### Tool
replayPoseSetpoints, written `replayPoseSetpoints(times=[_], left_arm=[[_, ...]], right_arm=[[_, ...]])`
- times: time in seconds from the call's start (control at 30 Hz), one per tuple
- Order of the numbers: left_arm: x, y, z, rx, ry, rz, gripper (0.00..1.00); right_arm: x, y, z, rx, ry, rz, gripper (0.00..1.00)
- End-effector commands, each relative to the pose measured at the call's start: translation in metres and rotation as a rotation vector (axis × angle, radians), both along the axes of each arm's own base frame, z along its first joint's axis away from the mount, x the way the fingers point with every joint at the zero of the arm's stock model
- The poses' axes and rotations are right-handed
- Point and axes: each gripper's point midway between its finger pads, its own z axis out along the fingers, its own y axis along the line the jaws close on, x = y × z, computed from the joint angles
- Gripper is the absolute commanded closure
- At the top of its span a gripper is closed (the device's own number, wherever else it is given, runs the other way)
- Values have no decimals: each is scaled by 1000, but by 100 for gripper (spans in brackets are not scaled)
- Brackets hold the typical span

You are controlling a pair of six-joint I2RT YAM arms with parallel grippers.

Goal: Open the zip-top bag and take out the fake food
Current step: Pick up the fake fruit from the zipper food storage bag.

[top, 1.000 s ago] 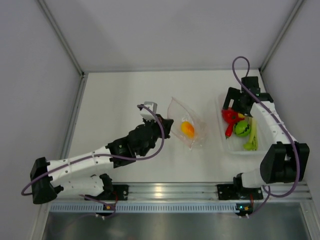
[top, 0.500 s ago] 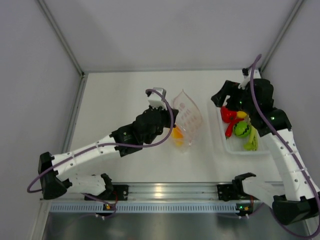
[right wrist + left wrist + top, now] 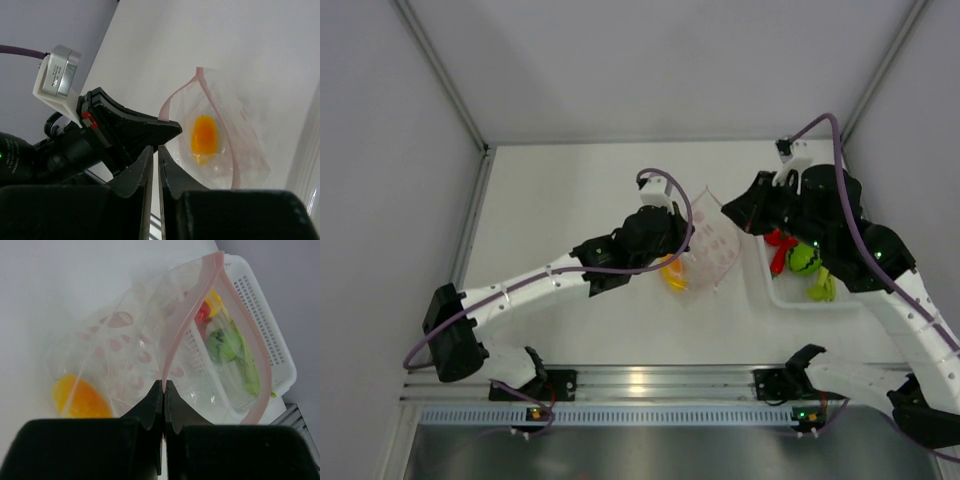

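From above, the zip-top bag (image 3: 712, 248) is held up by one edge near the middle of the tabletop (image 3: 550, 190), between the two arms, with its mouth gaping. The left claw (image 3: 682, 225) has that edge. The right claw (image 3: 730, 218) hangs just beside the bag's other side. Most of the fake food, a green ball (image 3: 804, 258) among it, lies in the white tray (image 3: 772, 293) to the right. An orange piece (image 3: 672, 273) sits at the bag's low end. I judge the opening done and the emptying nearly so, with this one piece left.

In the left wrist view, the left claw is clamped tight on the pink zip strip (image 3: 186, 322) at its end, and the two lips spread into a wide loop. The orange piece lies low inside the bag. The tray and its contents show through the clear plastic.

In the right wrist view, the right claw's fingers stand almost together with only a thin slit between them, and nothing shows in it. Beyond them the bag lies open with the orange piece inside. What remains is getting that piece out.
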Motion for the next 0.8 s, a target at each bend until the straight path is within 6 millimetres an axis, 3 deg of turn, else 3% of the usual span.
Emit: replayPoseSetpoints(times=[0.0,0.27,0.37,0.6,0.77], left_arm=[[-2,-15,25,-115,30,-23,100],[-7,-6,25,-143,48,-12,100],[-11,-4,24,-170,75,-31,100],[-11,13,27,-224,87,-23,100],[-14,9,23,-252,129,-79,100]], right_arm=[[5,0,-17,-73,43,-54,92],[11,35,-76,-237,133,-10,95],[19,37,-99,-303,159,-55,98],[36,20,-131,-362,179,-224,100],[38,45,-162,-358,236,-187,100]])
